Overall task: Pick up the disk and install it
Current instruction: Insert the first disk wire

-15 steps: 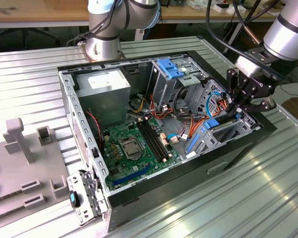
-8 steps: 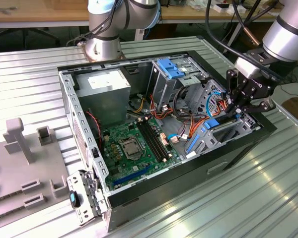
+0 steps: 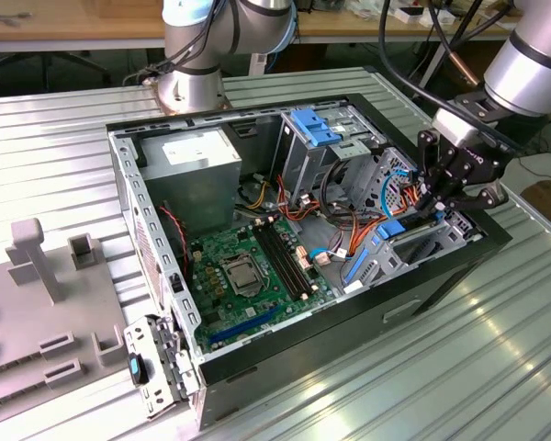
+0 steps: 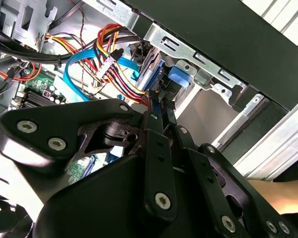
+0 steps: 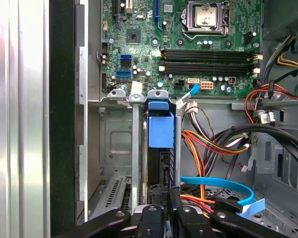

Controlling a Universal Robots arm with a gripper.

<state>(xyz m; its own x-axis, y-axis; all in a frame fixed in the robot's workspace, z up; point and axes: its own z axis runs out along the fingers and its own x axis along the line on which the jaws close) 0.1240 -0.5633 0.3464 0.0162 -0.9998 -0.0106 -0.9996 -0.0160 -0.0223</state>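
Hand: your hand [image 3: 439, 207] hangs over the front corner of the computer case [image 3: 257, 363]. Its fingers [image 4: 155, 134] are drawn close together and, as far as both wrist views show, pinch the near edge of the disk.
Disk: the disk [image 5: 161, 131] stands on edge in its blue carrier. It is sunk into the metal drive bay [image 5: 116, 144], just beside the case's front wall and near the edge of the motherboard [image 5: 188, 59].
Done: by the look of it, the pick-up is done. The disk is off the surface [image 3: 422, 367] and most of the way into its slot.
Left: you cannot count it installed yet, because the hand is clamped on it and nothing shows the carrier latched home. The blue data cable [image 5: 223, 186] lies loose beside the bay, its free end apart from the disk.
Hidden: the bay walls cover the disk's faces, so you see only its blue carrier and a dark end.
Hidden: the floor of the slot is out of sight.
Hard to tell: in the second wrist view the hand's own linkage blocks the exact contact. In the exterior view the hand covers the far right end of the bay opening.
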